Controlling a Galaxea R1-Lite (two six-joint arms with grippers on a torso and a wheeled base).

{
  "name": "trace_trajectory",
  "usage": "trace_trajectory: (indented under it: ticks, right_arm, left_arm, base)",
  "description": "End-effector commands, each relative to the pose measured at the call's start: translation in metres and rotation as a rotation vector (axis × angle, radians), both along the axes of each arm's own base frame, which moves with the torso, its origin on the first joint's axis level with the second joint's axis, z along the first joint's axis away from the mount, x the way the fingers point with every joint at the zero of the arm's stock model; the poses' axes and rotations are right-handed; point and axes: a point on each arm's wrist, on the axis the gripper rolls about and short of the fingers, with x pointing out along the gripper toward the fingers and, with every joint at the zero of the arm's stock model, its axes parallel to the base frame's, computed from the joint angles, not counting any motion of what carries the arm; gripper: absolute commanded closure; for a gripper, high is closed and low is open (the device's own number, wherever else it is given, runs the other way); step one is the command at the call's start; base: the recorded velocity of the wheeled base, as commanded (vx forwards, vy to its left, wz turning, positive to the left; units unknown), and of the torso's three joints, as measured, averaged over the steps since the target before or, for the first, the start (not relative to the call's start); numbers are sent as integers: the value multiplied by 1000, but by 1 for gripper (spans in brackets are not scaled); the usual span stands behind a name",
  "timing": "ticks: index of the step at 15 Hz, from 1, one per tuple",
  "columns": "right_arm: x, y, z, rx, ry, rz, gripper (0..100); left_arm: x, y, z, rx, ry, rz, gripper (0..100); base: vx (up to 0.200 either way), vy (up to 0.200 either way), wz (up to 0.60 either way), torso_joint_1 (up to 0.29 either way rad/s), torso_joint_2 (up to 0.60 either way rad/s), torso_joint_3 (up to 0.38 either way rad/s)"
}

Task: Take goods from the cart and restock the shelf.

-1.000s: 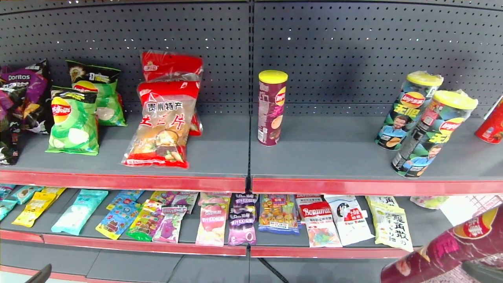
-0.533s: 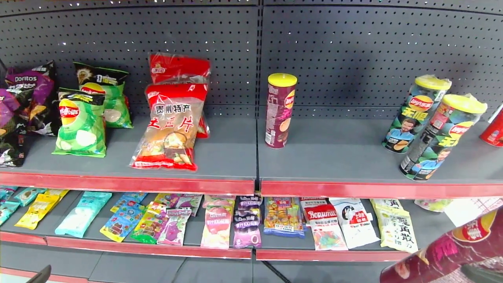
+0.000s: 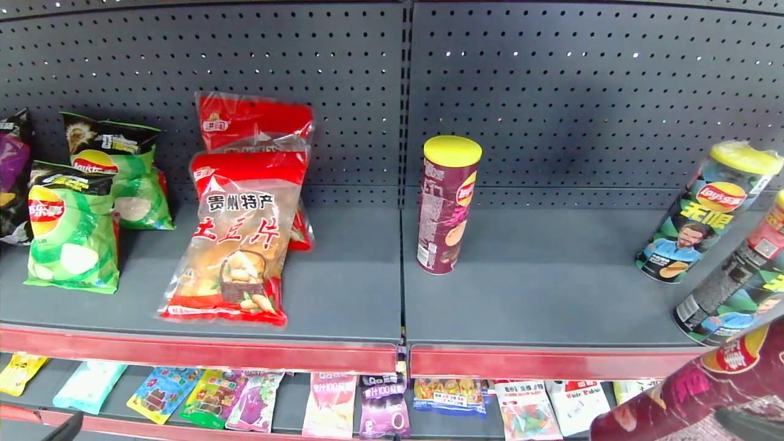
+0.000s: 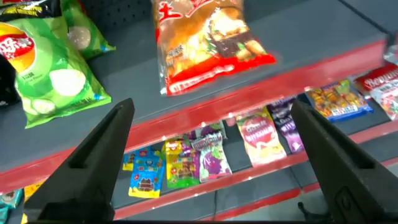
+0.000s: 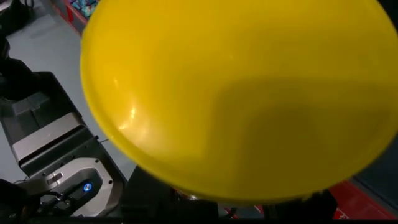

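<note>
Left end effector (image 4: 211, 106): hanging with fingers spread wide, before the red front edge of the shelf (image 3: 520, 294).
Right end effector (image 3: 744, 424): gripping the tilted maroon can (image 3: 686, 392), low off the shelf's right front.

Left pincer (image 4: 212, 106) low, fingers (image 4: 93, 155) spread wide, right pincer (image 3: 742, 422) gripping maroon can (image 3: 686, 392)

— What stands behind?
— A dark grey perforated metal back panel (image 3: 551, 92) across the upper frame, seamed at centre.
— And under it?
— A grey metal shelf board (image 3: 539, 294), red strip (image 3: 202, 352) along its front.
</note>
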Motion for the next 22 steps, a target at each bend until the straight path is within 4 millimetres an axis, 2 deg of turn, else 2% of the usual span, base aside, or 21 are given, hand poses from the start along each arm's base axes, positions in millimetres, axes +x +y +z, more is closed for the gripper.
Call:
trace_trajectory:
  ticks: [1, 6, 10, 13, 14, 15, 16, 18, 20, 22]
  right_arm:
    - [2, 1, 0, -4, 8, 2, 100]
    - [3, 1, -1, -8, 15, -2, 100]
    - [3, 1, -1, -7, 13, -5, 100]
    - [2, 1, 0, -4, 6, -7, 100]
    - [2, 1, 0, -5, 6, -10, 100]
    - [2, 0, 0, -5, 4, -13, 100]
    - [1, 0, -1, -6, 7, -14, 100]
    - [1, 0, -1, -4, 1, -17, 100]
    - [1, 0, 0, -4, -2, -22, 100]
    - [1, -1, 1, -6, -4, -34, 100]
  left_arm:
    - [1, 0, 0, 1, 4, 0, 0]
    - [1, 0, 0, 2, 7, -1, 0]
    - [12, -6, 4, 44, 42, -54, 0]
    - [56, -25, 44, -8, 85, -218, 0]
    - [88, -41, 58, -32, 98, -320, 0]
    - [113, -59, 64, -49, 100, -412, 0]
    - [139, -81, 65, -80, 101, -465, 0]
    - [176, -121, 62, -129, 98, -522, 0]
    - [202, -151, 55, -131, 124, -556, 0]
    - [215, -173, 55, -131, 129, -582, 0]
  base:
    - [0, 0, 0, 0, 0, 0]
    - [0, 0, 0, 0, 0, 0]
    - [0, 0, 0, 0, 0, 0]
    - [0, 0, 0, 0, 0, 0]
    - [0, 0, 0, 0, 0, 0]
    - [0, 0, 0, 0, 0, 0]
    - [0, 0, 0, 0, 0, 0]
    - [0, 0, 0, 0, 0, 0]
    - [0, 0, 0, 0, 0, 0]
    - [0, 0, 0, 0, 0, 0]
